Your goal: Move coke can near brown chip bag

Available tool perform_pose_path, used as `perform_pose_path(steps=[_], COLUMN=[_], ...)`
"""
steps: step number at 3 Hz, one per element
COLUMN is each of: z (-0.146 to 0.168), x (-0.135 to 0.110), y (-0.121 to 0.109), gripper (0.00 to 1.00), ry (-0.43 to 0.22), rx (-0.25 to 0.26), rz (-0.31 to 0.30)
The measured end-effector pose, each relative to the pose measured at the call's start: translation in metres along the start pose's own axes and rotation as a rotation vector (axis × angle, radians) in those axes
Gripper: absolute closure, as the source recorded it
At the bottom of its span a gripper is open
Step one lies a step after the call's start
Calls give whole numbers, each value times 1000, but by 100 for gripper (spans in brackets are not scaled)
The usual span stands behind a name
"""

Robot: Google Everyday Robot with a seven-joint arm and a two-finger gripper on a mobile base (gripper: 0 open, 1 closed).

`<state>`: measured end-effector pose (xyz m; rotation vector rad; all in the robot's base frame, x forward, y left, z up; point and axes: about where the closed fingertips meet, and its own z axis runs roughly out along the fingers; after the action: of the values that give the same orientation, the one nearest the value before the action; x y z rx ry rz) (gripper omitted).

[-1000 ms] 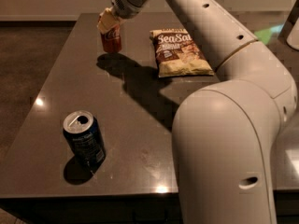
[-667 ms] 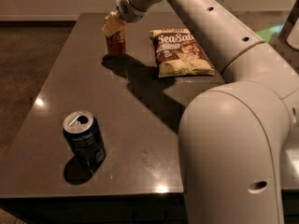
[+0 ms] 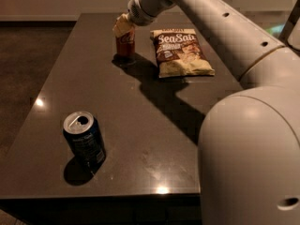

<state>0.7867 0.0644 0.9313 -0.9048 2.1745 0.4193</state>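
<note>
— What's moved?
— The gripper has brought the coke can closer to the chip bag; it seems clamped on the top of the can just beneath it.
— Next?
— The bag's beside the gripper already: settle the can on the table, let go.

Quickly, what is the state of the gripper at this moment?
Gripper: closed, holding the coke can by its top, at the far side of the table, left of the brown chip bag.
</note>
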Motion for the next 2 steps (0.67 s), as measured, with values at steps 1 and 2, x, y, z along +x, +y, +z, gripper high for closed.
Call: perform_pose_path(steps=[1,2], z=[-6,-6], x=[8,20], y=[-14,-25], gripper=[100,100], ry=[-5,11], rx=[36,64], rz=[19,26])
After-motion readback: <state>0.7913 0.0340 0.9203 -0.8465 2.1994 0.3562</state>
